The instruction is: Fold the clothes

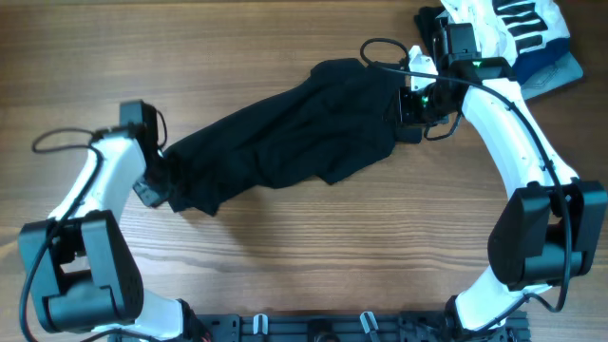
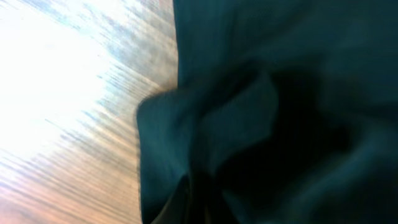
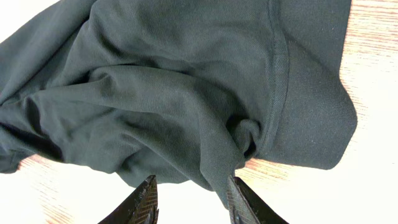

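The clothes [image 1: 285, 133], one large plain black garment, lie crumpled in a diagonal band from lower left to upper right on the wooden table. My left gripper [image 1: 155, 185] is at the garment's lower-left end. In the left wrist view the black fabric [image 2: 280, 93] fills most of the frame and bunches into the jaws [image 2: 193, 208], which look shut on it. My right gripper [image 1: 414, 103] is at the garment's upper-right edge. In the right wrist view its fingers [image 3: 194, 202] are open, and a fold of the black fabric [image 3: 186, 93] lies below the right finger.
A white garment with black stripes [image 1: 518, 21] and a light-blue denim piece [image 1: 559, 71] lie at the table's far right corner, behind the right arm. Bare wood [image 1: 313, 247] shows in front of the black garment.
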### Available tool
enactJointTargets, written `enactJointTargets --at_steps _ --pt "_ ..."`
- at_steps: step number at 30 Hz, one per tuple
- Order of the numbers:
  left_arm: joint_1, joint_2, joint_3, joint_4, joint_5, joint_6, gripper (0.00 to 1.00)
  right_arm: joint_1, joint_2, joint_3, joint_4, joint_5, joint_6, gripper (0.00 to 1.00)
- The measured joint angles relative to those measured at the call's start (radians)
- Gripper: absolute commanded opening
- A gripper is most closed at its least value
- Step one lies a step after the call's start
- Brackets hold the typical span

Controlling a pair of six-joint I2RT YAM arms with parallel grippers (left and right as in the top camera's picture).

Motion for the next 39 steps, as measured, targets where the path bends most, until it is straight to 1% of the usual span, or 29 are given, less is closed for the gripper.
enactJointTargets --at_steps 2,4,5,7,8,11,13,15,18,22,25,27,28,29,30,33,39 --pt "0.000 0.003 0.143 -0.115 -0.002 0.013 0.04 0.000 0.000 0.000 -0.001 0.000 0.000 0.36" --pt "0.000 0.003 0.277 -0.183 -0.005 0.028 0.04 0.000 0.000 0.000 -0.009 -0.016 0.000 0.36" --pt "0.000 0.003 0.380 -0.233 -0.005 0.043 0.04 0.000 0.000 0.000 -0.011 -0.023 0.000 0.36" --pt "-0.003 0.001 0.479 -0.285 -0.006 0.059 0.04 0.000 0.000 0.000 -0.019 -0.048 0.000 0.37" --pt "-0.007 0.001 0.531 -0.304 -0.005 0.067 0.04 0.000 0.000 0.000 -0.021 -0.060 0.000 0.40" --pt "-0.034 0.001 0.669 -0.321 -0.006 0.105 0.04 0.000 0.000 0.000 -0.043 -0.084 -0.004 0.41" --pt "-0.055 0.001 0.699 -0.319 -0.006 0.131 0.04 0.000 0.000 0.000 -0.074 -0.092 -0.016 0.41" --pt "-0.075 0.001 0.702 -0.313 -0.014 0.146 0.04 0.000 0.000 0.000 -0.104 -0.095 -0.026 0.44" --pt "-0.086 0.001 0.703 -0.300 -0.031 0.158 0.04 0.005 0.000 0.000 -0.153 -0.098 -0.043 0.45" --pt "-0.080 0.001 0.739 -0.266 -0.063 0.159 0.04 0.064 0.000 -0.019 -0.158 -0.098 -0.049 0.49" --pt "-0.054 0.001 0.770 -0.241 -0.072 0.159 0.04 0.140 0.000 -0.099 -0.111 -0.089 -0.024 0.51" --pt "-0.033 0.001 0.772 -0.241 -0.077 0.159 0.04 0.172 0.000 -0.159 -0.046 -0.084 -0.008 0.51" --pt "-0.025 0.001 0.772 -0.241 -0.081 0.159 0.04 0.193 0.002 -0.211 0.019 -0.078 0.008 0.52" --pt "-0.016 0.001 0.772 -0.241 -0.081 0.159 0.04 0.203 0.004 -0.233 0.045 -0.074 0.013 0.52" --pt "-0.015 0.001 0.772 -0.241 -0.082 0.159 0.04 0.212 0.003 -0.259 0.108 -0.071 0.018 0.52" --pt "-0.015 0.001 0.773 -0.242 -0.085 0.159 0.04 0.242 0.005 -0.301 0.242 -0.063 0.025 0.53" --pt "-0.015 0.001 0.773 -0.258 -0.085 0.159 0.04 0.333 0.054 -0.306 0.301 -0.035 0.020 0.55"
